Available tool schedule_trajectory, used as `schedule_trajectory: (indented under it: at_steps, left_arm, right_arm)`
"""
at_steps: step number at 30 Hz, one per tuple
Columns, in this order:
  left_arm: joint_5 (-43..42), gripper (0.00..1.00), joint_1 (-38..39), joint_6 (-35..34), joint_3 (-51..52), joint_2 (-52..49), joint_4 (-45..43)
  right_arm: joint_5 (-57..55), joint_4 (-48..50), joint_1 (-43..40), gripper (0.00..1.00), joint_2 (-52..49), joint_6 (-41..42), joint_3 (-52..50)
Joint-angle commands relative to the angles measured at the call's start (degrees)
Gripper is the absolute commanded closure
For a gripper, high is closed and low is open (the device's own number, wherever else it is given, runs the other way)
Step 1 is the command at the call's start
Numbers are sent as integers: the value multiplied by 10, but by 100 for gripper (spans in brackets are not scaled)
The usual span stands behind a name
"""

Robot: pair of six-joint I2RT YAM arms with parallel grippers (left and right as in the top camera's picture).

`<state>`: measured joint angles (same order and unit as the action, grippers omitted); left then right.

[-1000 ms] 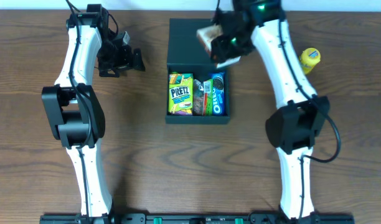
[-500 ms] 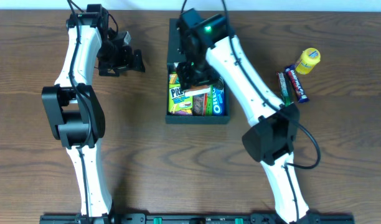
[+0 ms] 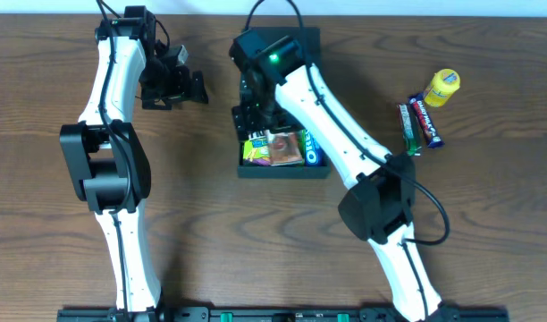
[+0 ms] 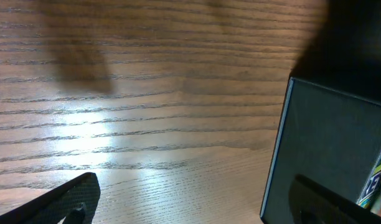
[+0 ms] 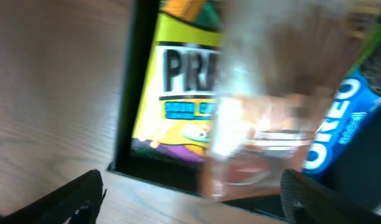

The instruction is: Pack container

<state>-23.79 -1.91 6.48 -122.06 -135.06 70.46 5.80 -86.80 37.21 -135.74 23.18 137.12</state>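
My right arm reaches across the container at the middle of the far edge. The right pincer is wide open over a clear packet. The left pincer is wide open too, holding nothing.

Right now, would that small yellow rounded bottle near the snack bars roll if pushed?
The small yellow rounded bottle looks cylindrical, so it would probably roll if lying on its side, which I cannot tell. Small, so likely light.

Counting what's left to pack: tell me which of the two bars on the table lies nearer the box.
The greenish bar: in the overhead view it lies just left of the dark blue bar, on the side facing the container.
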Motion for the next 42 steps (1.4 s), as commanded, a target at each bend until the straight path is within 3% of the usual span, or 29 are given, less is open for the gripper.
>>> schedule_trajectory:
  at_steps: [1,4,16,22,30,38,42]
  left_arm:
    - [2,2,-1,12,-8,-2,3]
    - [2,2,-1,12,-8,-2,3]
    - [2,2,-1,12,-8,-2,6]
    - [2,2,-1,12,-8,-2,0]
    - [2,2,-1,12,-8,-2,-2]
    - [2,2,-1,12,-8,-2,-2]
    - [2,2,-1,12,-8,-2,-2]
  right_arm:
    - [1,5,6,14,1,-28,-3]
    - [-12,6,-6,20,1,-52,-1]
    - [-21,-24,-105,20,2,-73,-10]
    - [33,12,-108,20,1,-122,-59]
    - [118,60,-110,9,1,-185,-116]
    - [152,89,-110,9,1,-201,-158]
    - [150,88,-111,15,1,-200,-157]
